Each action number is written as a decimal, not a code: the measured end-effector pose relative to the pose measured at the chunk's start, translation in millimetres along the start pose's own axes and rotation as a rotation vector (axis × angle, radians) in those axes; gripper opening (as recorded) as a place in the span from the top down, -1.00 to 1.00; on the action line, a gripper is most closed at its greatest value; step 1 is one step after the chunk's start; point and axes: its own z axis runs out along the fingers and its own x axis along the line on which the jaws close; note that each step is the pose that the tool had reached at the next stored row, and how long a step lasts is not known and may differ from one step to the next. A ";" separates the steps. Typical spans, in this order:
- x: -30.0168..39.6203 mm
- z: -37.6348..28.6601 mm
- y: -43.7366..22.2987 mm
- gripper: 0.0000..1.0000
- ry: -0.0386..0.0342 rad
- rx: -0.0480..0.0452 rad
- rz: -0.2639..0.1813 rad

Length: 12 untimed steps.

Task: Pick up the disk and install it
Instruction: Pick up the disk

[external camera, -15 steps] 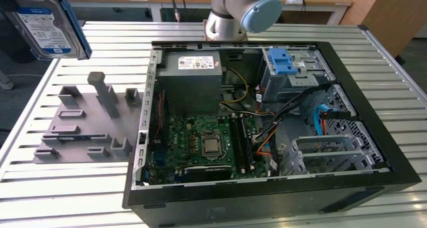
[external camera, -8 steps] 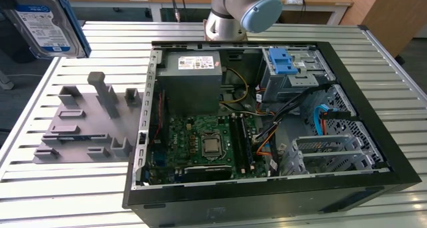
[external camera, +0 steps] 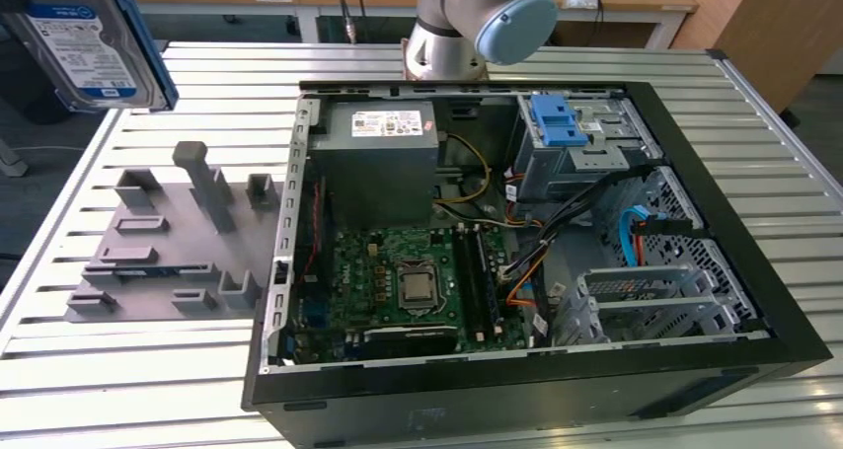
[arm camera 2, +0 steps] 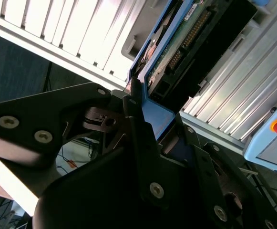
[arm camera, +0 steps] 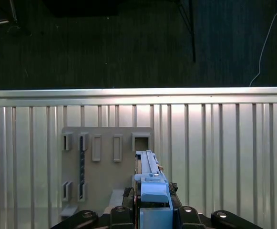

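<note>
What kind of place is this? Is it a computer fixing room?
Probably a robot lab or workshop: a robot arm stands by an open computer case on a slatted metal table, and its tool holds the disk.

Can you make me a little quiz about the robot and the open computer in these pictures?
1. True or false: the disk sits inside the computer case.
2. Pick one. What does the end effector grip? A) the disk B) a yellow cable C) the green board
3. Fill in the colour: the plastic rails along the disk's edges are ____.

Key: 1. False, it is held up in the air, off to the exterior view's left of the case. 2. A. 3. Blue.
</note>
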 end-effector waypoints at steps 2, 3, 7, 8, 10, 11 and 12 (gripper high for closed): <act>0.0 -1.2 0.0 0.27 0.0000 0.0001 0.000; 0.0 -1.8 0.0 0.27 0.0000 0.0002 0.000; -0.1 -4.3 0.0 0.27 0.0000 0.0002 0.000; -0.1 -4.8 0.0 0.27 0.0000 0.0003 0.000; -0.1 -6.0 -0.1 0.27 0.0000 0.0005 0.000; -0.1 -6.6 -0.1 0.27 0.0000 0.0005 0.000; -0.1 -7.2 0.0 0.27 0.0000 0.0005 0.000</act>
